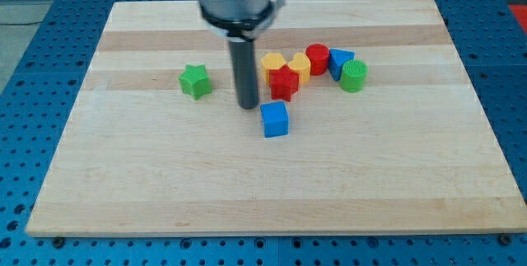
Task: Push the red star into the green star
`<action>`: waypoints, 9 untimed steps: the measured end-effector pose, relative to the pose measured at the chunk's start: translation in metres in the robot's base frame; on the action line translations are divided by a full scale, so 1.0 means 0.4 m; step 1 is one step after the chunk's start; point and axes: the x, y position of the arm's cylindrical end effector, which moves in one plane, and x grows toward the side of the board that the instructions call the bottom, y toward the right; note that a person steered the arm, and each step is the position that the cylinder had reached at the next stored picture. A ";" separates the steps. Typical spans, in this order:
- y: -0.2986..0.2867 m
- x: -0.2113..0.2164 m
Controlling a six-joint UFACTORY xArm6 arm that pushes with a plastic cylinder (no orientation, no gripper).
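Tip [249, 105] of my bare-rod end effector holds nothing; red star [284, 82] just right; green star [195, 81] left; tip stands between

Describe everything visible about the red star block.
The red star is a small chunky block of glossy red, plastic-looking material, lying flat on the wooden board near its middle. Its points look rounded and somewhat blurred. It sits at the view's left end of a cluster, apparently touching the two yellow blocks just behind it. The blue cube lies apart, below it. My tip stands just to its left, close but with contact unclear, between it and the green star farther left.
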 end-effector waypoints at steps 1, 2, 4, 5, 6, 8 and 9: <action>0.102 0.004; 0.190 -0.014; 0.147 -0.143; -0.009 -0.143; -0.062 -0.166; -0.116 -0.256; -0.186 -0.228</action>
